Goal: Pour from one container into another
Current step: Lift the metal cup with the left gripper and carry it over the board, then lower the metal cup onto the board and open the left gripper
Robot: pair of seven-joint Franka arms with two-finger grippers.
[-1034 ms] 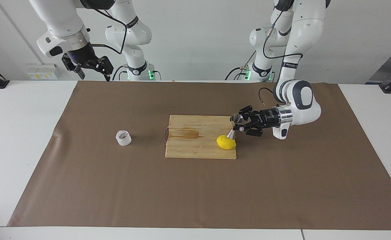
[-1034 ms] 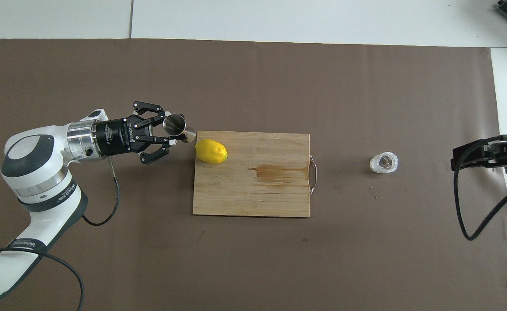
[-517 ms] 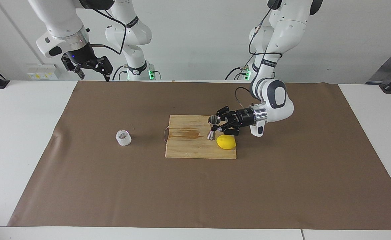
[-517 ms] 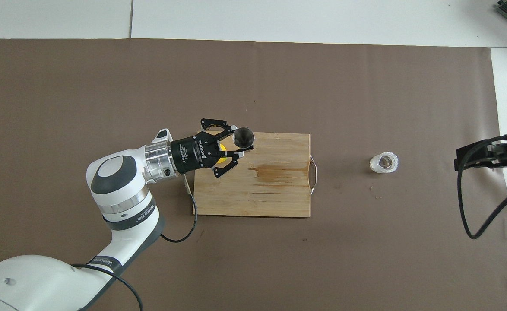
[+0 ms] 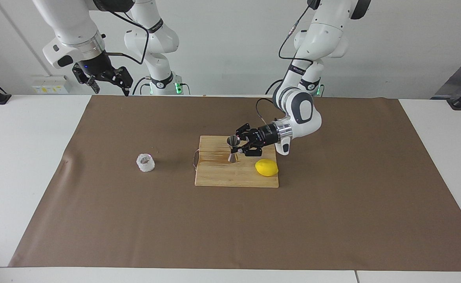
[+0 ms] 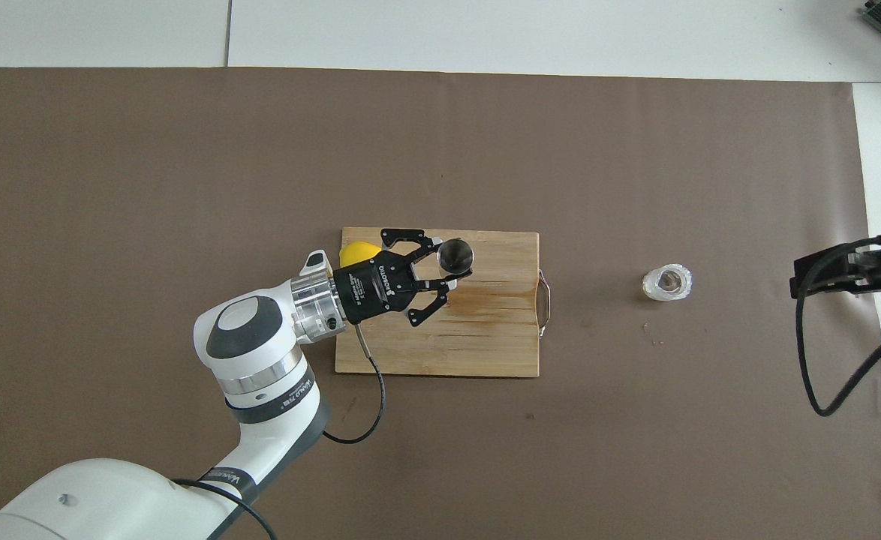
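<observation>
My left gripper (image 5: 239,146) is shut on the steel hourglass jigger (image 5: 233,148) at its waist. It holds the jigger upright, low over the middle of the wooden cutting board (image 5: 214,175). The base does not touch the board. The overhead view shows the left gripper (image 6: 446,265), the jigger's open top (image 6: 455,254) and the board (image 6: 485,337). The clear faceted cup (image 5: 145,162) stands on the brown mat toward the right arm's end, apart from the board; it also shows in the overhead view (image 6: 667,283). My right gripper (image 5: 108,79) waits open, raised over the mat's edge at the right arm's end; its tips show in the overhead view (image 6: 838,274).
A yellow lemon (image 5: 266,168) lies on the board's corner toward the left arm's end, partly under my left wrist in the overhead view (image 6: 353,251). The board's metal handle (image 6: 544,302) points toward the cup. A brown mat (image 5: 332,220) covers the table.
My left gripper has carried the jigger from the board's edge beside the lemon, past the lemon, to over the board's middle, toward the cup. The right arm has not moved.
</observation>
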